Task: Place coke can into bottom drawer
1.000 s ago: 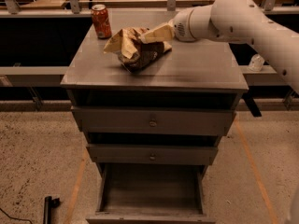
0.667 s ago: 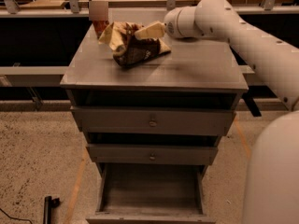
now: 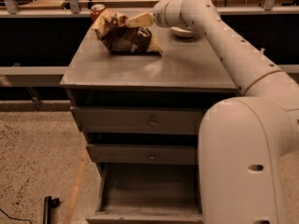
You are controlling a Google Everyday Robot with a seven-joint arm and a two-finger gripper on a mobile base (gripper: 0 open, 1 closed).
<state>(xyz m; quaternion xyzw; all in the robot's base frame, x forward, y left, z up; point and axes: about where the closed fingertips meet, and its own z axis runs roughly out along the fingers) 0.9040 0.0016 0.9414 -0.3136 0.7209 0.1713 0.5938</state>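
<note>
while the gripper (image 3: 138,20) sits over the chip bag (image 3: 126,37), grip unclear, the bag half hides the coke can (image 3: 97,10).

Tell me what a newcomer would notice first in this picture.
The big white arm fills the right foreground and reaches across the cabinet top, its gripper at the brown chip bag at the back left. The red coke can peeks out behind that bag, and the bottom drawer stands open below two shut drawers.

Behind chip bag (image 3: 126,38) the coke can (image 3: 97,9); tool (image 3: 131,21) over bag, bowl (image 3: 183,31) at right.
</note>
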